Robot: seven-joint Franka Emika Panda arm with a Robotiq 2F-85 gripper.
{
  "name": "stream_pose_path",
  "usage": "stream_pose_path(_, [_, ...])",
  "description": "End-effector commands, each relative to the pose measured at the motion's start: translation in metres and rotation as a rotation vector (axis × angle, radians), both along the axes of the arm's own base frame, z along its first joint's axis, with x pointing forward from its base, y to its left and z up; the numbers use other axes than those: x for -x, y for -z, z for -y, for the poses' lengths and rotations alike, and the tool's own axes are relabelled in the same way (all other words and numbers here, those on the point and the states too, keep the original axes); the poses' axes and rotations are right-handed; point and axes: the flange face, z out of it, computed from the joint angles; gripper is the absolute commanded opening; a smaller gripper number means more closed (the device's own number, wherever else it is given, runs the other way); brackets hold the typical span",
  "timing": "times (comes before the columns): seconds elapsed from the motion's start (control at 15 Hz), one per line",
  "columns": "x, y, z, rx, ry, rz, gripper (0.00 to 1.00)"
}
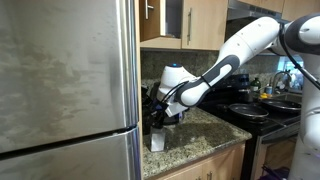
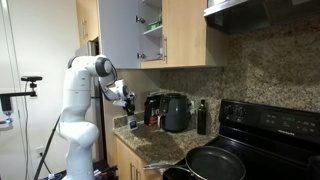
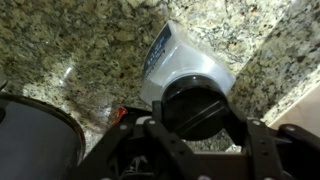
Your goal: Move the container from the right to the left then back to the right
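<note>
The container [image 3: 185, 68] is a small whitish translucent cup with a black round lid [image 3: 196, 108]. In the wrist view it lies straight ahead on the speckled granite counter [image 3: 70, 50]. My gripper [image 3: 196, 128] has one finger at each side of the black lid, and both seem to touch it. In an exterior view the container [image 1: 157, 141] sits low on the counter beside the fridge, directly under my gripper [image 1: 158, 122]. In an exterior view my gripper [image 2: 129, 112] hangs over the counter's near end, with the container [image 2: 131, 124] small below it.
A steel fridge [image 1: 60, 80] stands close beside the container. A black air fryer [image 2: 177, 112] and a dark bottle [image 2: 201, 118] stand behind by the wall. A black stove [image 2: 265, 125] with a pan [image 2: 215, 162] is further along. A dark round object [image 3: 35, 140] lies nearby.
</note>
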Motion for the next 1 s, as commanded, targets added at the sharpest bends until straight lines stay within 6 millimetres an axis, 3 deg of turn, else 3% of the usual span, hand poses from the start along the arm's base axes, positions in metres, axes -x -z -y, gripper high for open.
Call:
stream_pose_path(0.0, [-0.008, 0.002, -0.014, 0.014, 0.031, -0.023, 0.36])
stream_pose_path(0.2, [-0.007, 0.003, -0.017, 0.039, 0.08, -0.042, 0.36])
stream_pose_path(0.27, [-0.003, 0.002, -0.016, 0.044, 0.094, -0.048, 0.86])
stream_pose_path(0.53, [0.02, -0.029, -0.003, -0.062, 0.14, -0.028, 1.0])
stream_pose_path(0.6, [-0.013, -0.031, 0.003, -0.106, 0.144, -0.031, 1.0])
stream_pose_path(0.87, [-0.028, -0.073, 0.053, -0.183, 0.247, -0.039, 1.0])
stream_pose_path(0.93, [-0.029, -0.06, 0.026, -0.163, 0.229, -0.029, 1.0])
